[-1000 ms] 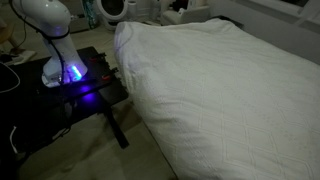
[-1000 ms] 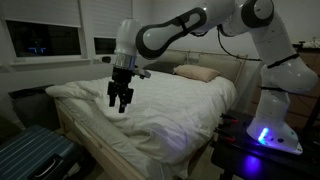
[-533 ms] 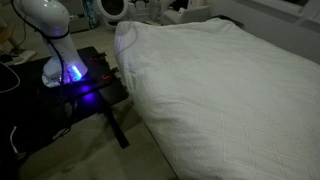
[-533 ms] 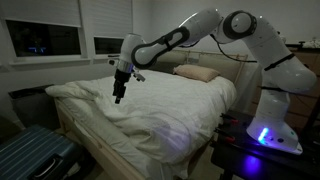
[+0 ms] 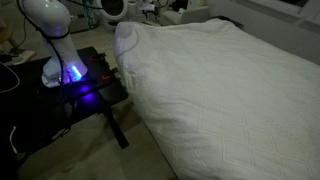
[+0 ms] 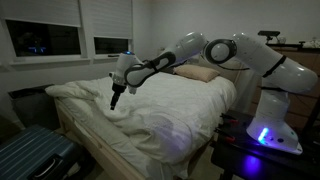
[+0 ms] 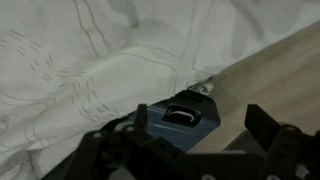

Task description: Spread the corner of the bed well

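The bed (image 6: 170, 110) fills both exterior views under a white quilted duvet (image 5: 220, 90). Its puffy, wrinkled corner (image 6: 72, 92) lies at the left end below the window. My gripper (image 6: 115, 98) hangs pointing down just right of that corner, close above the duvet. In the wrist view my gripper (image 7: 200, 125) is open, its dark fingers (image 7: 262, 122) wide apart with nothing between them. The duvet's edge (image 7: 80, 60) drapes across the upper left of that view, beyond the fingers.
A blue suitcase (image 7: 185, 118) stands on the floor (image 7: 270, 70) beside the bed, also seen in an exterior view (image 6: 30, 155). A pillow (image 6: 196, 72) lies at the head. The robot base (image 5: 58, 45) sits on a black table (image 5: 90, 85).
The arm has stretched lower and farther across the bed toward the left corner. The jaws have opened wider.
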Tool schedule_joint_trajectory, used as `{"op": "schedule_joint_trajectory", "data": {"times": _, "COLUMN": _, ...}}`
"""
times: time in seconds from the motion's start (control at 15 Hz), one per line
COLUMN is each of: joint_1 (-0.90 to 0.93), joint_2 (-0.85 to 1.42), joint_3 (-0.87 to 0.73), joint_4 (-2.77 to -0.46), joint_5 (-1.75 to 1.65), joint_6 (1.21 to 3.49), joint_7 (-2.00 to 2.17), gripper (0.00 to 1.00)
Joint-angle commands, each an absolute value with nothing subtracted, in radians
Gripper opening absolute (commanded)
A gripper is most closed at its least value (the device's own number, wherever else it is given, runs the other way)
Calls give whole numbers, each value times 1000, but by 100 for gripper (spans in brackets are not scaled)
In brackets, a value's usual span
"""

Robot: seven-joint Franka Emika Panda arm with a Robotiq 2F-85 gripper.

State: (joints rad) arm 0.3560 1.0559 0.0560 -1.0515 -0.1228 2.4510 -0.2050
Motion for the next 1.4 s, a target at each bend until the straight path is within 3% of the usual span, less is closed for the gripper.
{"op": "schedule_joint_trajectory", "data": {"times": 0.0, "joint_1": 462, "joint_2": 1169, "joint_3": -57, "joint_4": -817, "joint_5": -167, "joint_6": 2299, "joint_7": -7, "gripper": 100}}
{"op": "schedule_joint_trajectory", "data": {"times": 0.33, "joint_1": 538, "joint_2": 1259, "joint_3": -134, "joint_4": -643, "joint_5": -147, "joint_6": 1984, "joint_7": 241, "gripper": 100}}
{"op": "schedule_joint_trajectory", "data": {"times": 0.6, "joint_1": 528, "joint_2": 1310, "joint_3": -95, "joint_4": -580, "joint_5": -153, "joint_6": 1799, "joint_7": 395, "gripper": 100}}
{"op": "schedule_joint_trajectory", "data": {"times": 1.33, "joint_1": 473, "joint_2": 1415, "joint_3": -107, "joint_4": -565, "joint_5": -98, "joint_6": 1645, "joint_7": 648, "gripper": 100}}
